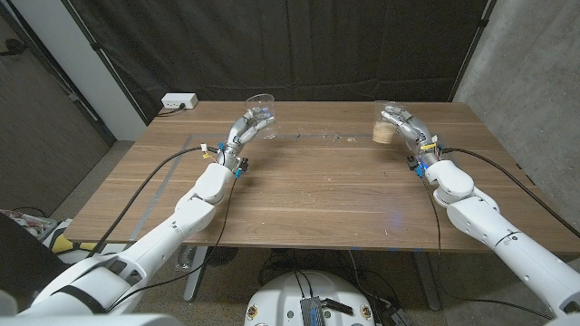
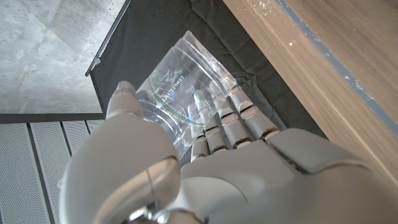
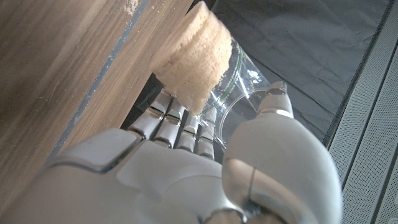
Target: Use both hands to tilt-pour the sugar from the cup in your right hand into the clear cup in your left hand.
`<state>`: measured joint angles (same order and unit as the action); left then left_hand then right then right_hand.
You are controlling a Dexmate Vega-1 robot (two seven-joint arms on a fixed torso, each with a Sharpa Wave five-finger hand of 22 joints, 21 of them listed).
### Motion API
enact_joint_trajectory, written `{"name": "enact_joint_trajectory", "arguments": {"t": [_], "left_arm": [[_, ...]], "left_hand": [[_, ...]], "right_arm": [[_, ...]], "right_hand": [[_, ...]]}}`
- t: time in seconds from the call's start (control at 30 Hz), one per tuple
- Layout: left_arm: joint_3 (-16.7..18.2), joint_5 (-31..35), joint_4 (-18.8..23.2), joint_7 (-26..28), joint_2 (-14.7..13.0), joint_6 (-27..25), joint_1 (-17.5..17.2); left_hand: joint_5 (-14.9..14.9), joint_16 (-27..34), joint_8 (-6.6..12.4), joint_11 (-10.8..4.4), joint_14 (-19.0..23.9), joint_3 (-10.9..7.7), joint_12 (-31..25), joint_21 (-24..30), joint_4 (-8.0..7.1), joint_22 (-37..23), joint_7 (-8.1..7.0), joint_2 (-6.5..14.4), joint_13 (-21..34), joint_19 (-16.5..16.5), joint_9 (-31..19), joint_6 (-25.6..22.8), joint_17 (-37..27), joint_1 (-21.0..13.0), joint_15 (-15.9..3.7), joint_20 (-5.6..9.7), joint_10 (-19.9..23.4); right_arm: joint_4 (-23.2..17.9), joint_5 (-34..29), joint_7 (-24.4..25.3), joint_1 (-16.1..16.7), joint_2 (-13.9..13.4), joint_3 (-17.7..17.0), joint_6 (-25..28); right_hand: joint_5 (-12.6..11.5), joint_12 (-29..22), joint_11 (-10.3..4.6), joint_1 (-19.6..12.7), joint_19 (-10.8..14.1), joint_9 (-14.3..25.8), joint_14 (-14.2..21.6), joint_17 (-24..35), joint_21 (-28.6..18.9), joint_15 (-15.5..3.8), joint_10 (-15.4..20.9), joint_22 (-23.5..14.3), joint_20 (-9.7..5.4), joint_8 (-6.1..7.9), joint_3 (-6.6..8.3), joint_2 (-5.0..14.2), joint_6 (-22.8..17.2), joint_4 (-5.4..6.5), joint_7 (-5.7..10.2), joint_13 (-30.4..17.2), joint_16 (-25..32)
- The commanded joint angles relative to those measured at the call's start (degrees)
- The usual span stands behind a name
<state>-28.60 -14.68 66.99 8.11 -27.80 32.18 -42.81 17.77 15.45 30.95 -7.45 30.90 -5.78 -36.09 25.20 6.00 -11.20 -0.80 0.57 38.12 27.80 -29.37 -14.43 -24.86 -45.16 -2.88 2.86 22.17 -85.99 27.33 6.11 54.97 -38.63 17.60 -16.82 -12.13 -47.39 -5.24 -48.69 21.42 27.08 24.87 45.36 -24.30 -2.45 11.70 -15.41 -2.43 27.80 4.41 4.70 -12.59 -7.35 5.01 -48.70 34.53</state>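
Observation:
My left hand [image 1: 246, 126] grips an empty clear plastic cup [image 1: 261, 107] at the table's far left, lifted a little and leaning slightly. In the left wrist view the fingers [image 2: 217, 127] wrap the clear cup [image 2: 177, 93], with the thumb on its other side. My right hand [image 1: 404, 124] holds a clear cup [image 1: 384, 125] at the far right, its lower part filled with tan sugar [image 1: 383, 134]. In the right wrist view the sugar [image 3: 193, 59] sits packed in the cup's bottom above my right hand's fingers [image 3: 180, 127]. The two cups are far apart.
The wooden table [image 1: 308, 208] has a taped outline and some spilled grains [image 1: 340, 138] near the far middle. A white power strip [image 1: 178, 101] lies at the far left corner. Cables run along both arms. A dark curtain hangs behind.

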Motion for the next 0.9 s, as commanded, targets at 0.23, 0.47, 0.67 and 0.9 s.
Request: {"name": "enact_joint_trajectory", "arguments": {"t": [0.23,0.47,0.67,0.9], "left_arm": [[0.63,-1.41,0.11,-4.12,-1.44,-5.24,2.89],[-0.02,-1.11,-2.40,-3.98,0.22,-3.60,3.80],[-0.68,-1.56,-4.32,-5.75,1.01,-2.39,4.86],[-1.31,-0.81,-5.27,-6.05,1.33,-1.57,5.44]], "left_hand": [[-0.58,-0.31,0.35,-0.02,0.42,0.18,-0.63,-0.12,-0.34,-0.15,0.07,0.49,0.32,-0.30,-0.06,-0.15,-0.39,-0.19,-4.83,0.65,-0.49],[-0.80,-0.50,0.37,-0.04,0.44,0.32,-0.76,-0.17,-0.40,-0.16,0.09,0.63,0.29,-0.33,0.00,-0.29,-0.55,-0.31,-4.84,0.75,-0.33],[-1.00,-0.59,0.43,-0.01,0.67,0.46,-0.85,-0.20,-0.41,-0.16,-0.04,0.68,0.15,-0.32,-0.03,-0.35,-0.68,-0.44,-4.87,0.85,-0.08],[-1.17,-0.75,0.49,0.06,0.69,0.60,-0.93,-0.24,-0.44,-0.17,-0.04,0.73,0.14,-0.34,-0.05,-0.42,-0.80,-0.53,-4.94,0.90,-0.03]], "right_arm": [[3.27,-0.33,-0.42,-2.13,1.52,1.07,-1.05],[3.23,-0.78,0.38,-1.99,1.26,0.60,-1.68],[2.15,-1.10,0.25,-2.28,0.20,0.10,-1.35],[0.45,-1.34,-0.23,-2.72,-1.37,-0.63,-0.62]], "right_hand": [[0.05,-0.11,0.18,-0.13,-0.09,-0.01,0.99,-0.02,-0.21,-10.61,1.65,0.05,-2.68,0.59,0.00,0.61,-1.45,-0.31,0.26,0.29,-0.42],[-0.04,0.05,-0.15,-0.29,0.25,-0.37,2.42,-0.34,-0.38,-10.65,2.93,0.17,-2.85,0.69,0.13,0.56,-2.43,-0.42,0.38,1.11,-0.65],[-0.09,0.09,-0.13,-0.40,0.38,-0.54,2.71,-0.48,-0.46,-10.67,3.12,0.22,-2.90,0.63,0.22,0.60,-2.61,-0.46,0.34,1.17,-0.89],[-0.09,0.48,-0.16,-0.33,0.49,-0.72,2.93,-0.74,-0.54,-10.64,3.28,0.28,-2.90,0.56,0.24,0.53,-2.86,-0.42,0.37,1.68,-1.31]]}}
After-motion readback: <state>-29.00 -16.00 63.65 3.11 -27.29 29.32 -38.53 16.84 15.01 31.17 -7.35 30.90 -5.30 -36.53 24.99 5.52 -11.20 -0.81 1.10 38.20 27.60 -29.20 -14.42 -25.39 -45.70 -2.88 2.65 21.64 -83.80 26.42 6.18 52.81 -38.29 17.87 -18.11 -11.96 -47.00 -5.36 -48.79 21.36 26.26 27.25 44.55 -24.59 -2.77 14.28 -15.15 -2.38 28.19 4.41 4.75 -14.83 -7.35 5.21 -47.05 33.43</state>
